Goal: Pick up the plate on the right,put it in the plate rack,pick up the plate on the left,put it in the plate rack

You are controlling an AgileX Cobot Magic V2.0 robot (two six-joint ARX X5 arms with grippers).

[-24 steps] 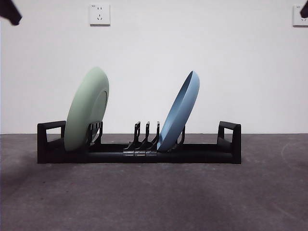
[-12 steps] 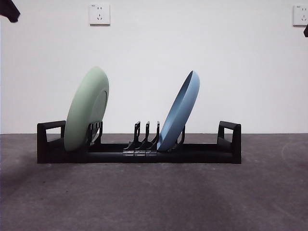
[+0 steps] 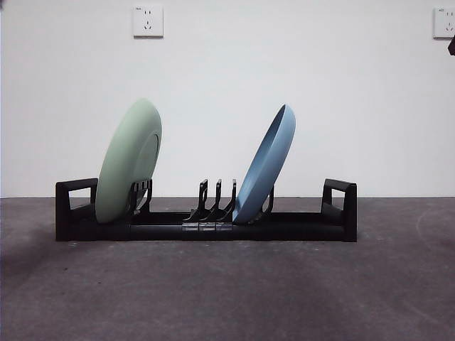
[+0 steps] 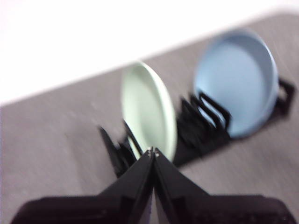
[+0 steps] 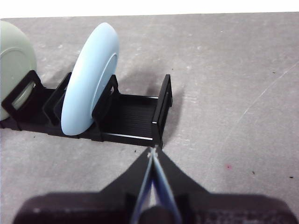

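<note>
Front view shows you both plates standing in the plate rack (image 3: 206, 226): green plate (image 3: 128, 162) left, blue plate (image 3: 264, 165) right. Left gripper (image 4: 153, 151) and right gripper (image 5: 153, 150) hang above, jaws pressed together, empty.

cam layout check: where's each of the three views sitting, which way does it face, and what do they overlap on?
Front: low, at table height, level across at the plate rack side-on; only a black arm tip at the right edge.
Left wrist: above the rack, blurred, facing the green plate; left gripper shut.
Right wrist: off the rack's end, facing the blue plate; right gripper shut.
Shared: rack and both plates.
</note>
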